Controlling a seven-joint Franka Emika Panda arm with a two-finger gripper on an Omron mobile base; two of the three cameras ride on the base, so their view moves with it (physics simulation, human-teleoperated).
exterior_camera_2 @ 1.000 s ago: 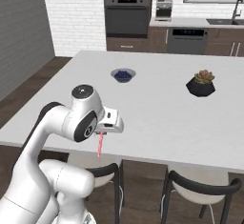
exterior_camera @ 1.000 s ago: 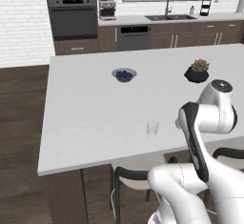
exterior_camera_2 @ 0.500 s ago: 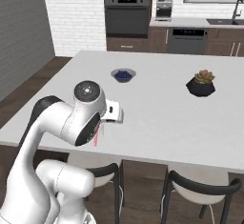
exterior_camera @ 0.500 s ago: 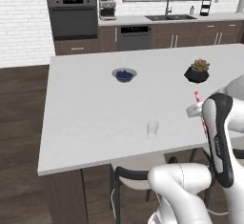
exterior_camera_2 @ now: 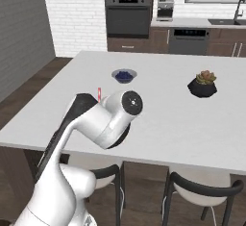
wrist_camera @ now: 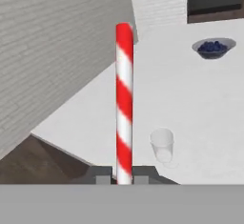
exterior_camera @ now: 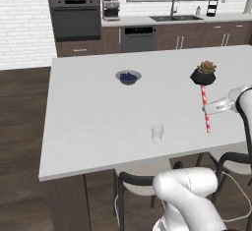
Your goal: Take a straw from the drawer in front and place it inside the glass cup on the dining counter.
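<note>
My jaws are pinched shut on the straw (wrist_camera: 124, 99), which runs straight up between my two dark tips in the hand view, its red and white stripes clear. My gripper (exterior_camera: 212, 109) shows in the left base view at the right edge, above the counter (exterior_camera: 98, 122), with the straw (exterior_camera: 204, 109) standing nearly upright in it, its lower end hanging free above the white top. In the right base view just the top of the straw (exterior_camera_2: 99, 94) peeks out behind my arm. I take the cup (exterior_camera: 157, 132) as my landmark: it stands upright on the counter near the front edge, with nothing in it. The straw is to the right of the cup in the left base view, apart from it, not over its mouth. In the hand view the cup (wrist_camera: 162, 145) sits just to the right of the straw's lower part, on the white top. The bowl (exterior_camera: 128, 76) with its blue filling lies farther back from the cup, toward the ovens. The black plant pot (exterior_camera: 203, 74) stands behind and right of the cup, just beyond the straw's top end in the left base view.
</note>
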